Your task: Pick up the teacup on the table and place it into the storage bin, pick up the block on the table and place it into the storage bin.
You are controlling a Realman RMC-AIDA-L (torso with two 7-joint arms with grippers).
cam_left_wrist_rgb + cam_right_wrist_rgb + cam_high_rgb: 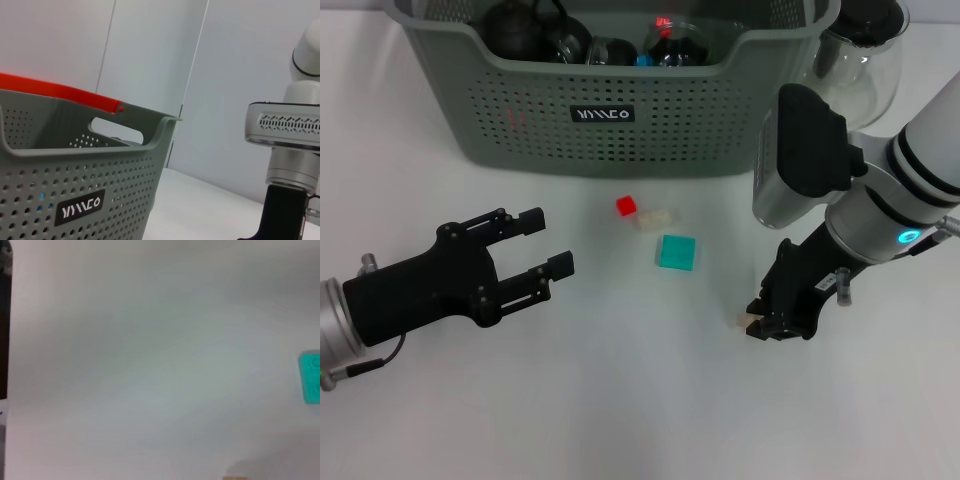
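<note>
Before the storage bin (610,110), blocks (677,251) lie between the wide-open left hand (546,243) and right hand (760,322), whose grip is unclear.

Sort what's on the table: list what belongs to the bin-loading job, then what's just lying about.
Job:
storage bin
red block
pale block
teal block
small pale block by the right gripper
left gripper, open

Lying about:
glass pitcher
</note>
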